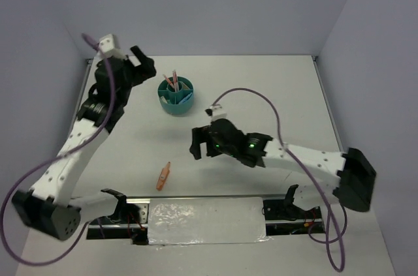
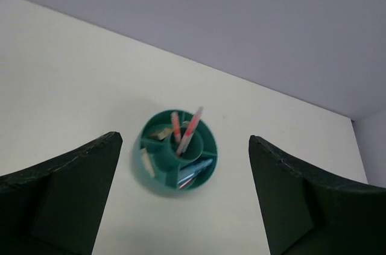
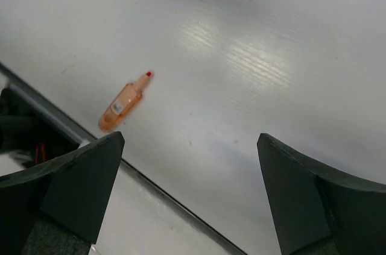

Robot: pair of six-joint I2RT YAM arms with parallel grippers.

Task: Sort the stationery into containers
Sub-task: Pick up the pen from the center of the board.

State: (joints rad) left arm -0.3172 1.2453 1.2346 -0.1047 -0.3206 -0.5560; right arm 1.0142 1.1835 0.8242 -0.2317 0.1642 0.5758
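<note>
Up top, the only loose piece we can see is the orange marker (image 1: 163, 176). It's lying on the worktop (image 1: 274, 93) near the front edge, well apart from the teal organiser cup (image 1: 176, 107). The left gripper (image 1: 144, 61) hovers beside the cup.

Left wrist: jaws apart and empty, pink pens (image 2: 188, 127) in the central tube.

Right wrist: the right gripper (image 3: 190, 140) has its jaws apart too, with the marker ahead and to the left. We reckon the next move is to drop over its barrel and close.

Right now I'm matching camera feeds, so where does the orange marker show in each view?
Top external: marker lies low, left of centre.
Left wrist: not in it.
Right wrist: left of centre, red tip pointing up-right.
Shared landmark: the dark strip along the near edge, beside the marker in the top and right wrist views.
</note>
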